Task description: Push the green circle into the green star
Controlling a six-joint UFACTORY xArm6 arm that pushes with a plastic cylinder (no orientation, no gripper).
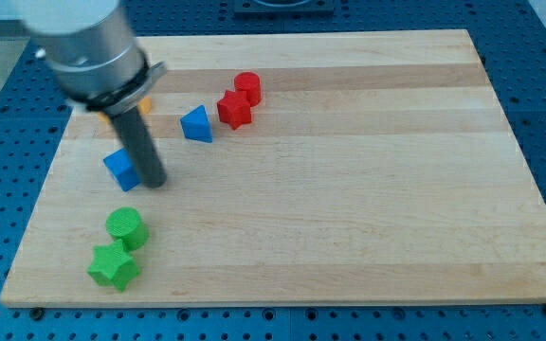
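The green star (114, 266) lies nearest the view's bottom; the green circle (125, 228) touches it just above. Farther up, my tip (154, 182) rests beside a blue block (121, 169). No pincer exists. The circle looks light, rigid, slippery; push its upper side.

A pale wooden board (349, 189) with visible grain and a smooth, matt finish carries small matt blocks, among them the green circle (125, 228) and green star (114, 266). Above the board, the arm's housing (88, 47) looks like brushed grey metal, its rod dark and slightly glossy.
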